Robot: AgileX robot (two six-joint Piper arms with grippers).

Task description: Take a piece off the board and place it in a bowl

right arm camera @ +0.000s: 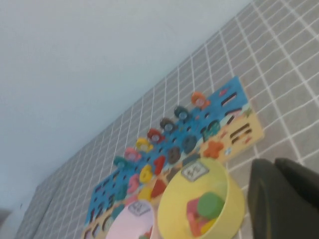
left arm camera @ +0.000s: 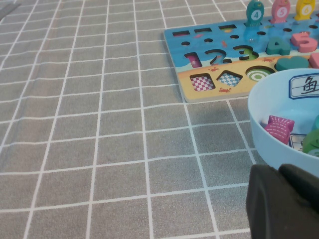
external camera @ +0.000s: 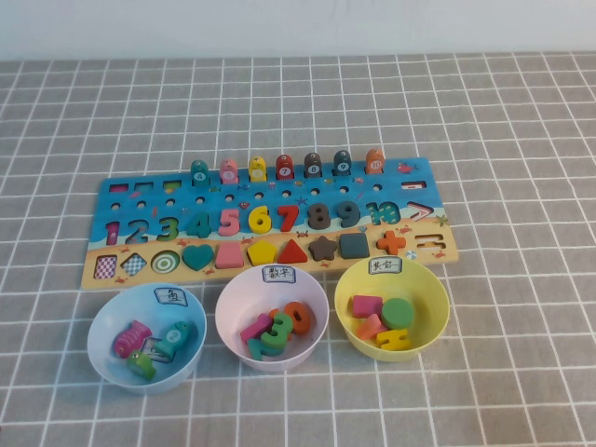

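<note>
The blue puzzle board (external camera: 424, 172) lies mid-table with coloured numbers, shape pieces such as the teal heart (external camera: 197, 256) and red triangle (external camera: 292, 251), and fish on pegs along its far edge. In front stand a blue bowl (external camera: 101, 324) with fish, a pink bowl (external camera: 231, 300) with numbers and a yellow bowl (external camera: 438, 291) with shapes. Neither arm shows in the high view. My left gripper (left arm camera: 279, 172) is shut and empty beside the blue bowl (left arm camera: 269, 134). My right gripper (right arm camera: 274, 164) is shut and empty away from the yellow bowl (right arm camera: 172, 209).
The grey checked cloth (external camera: 521, 121) covers the table, with open cloth around the board and left of the blue bowl (left arm camera: 99, 139). A pale wall (external camera: 298, 23) stands behind. Some board slots at the left (left arm camera: 203, 82) hold no piece.
</note>
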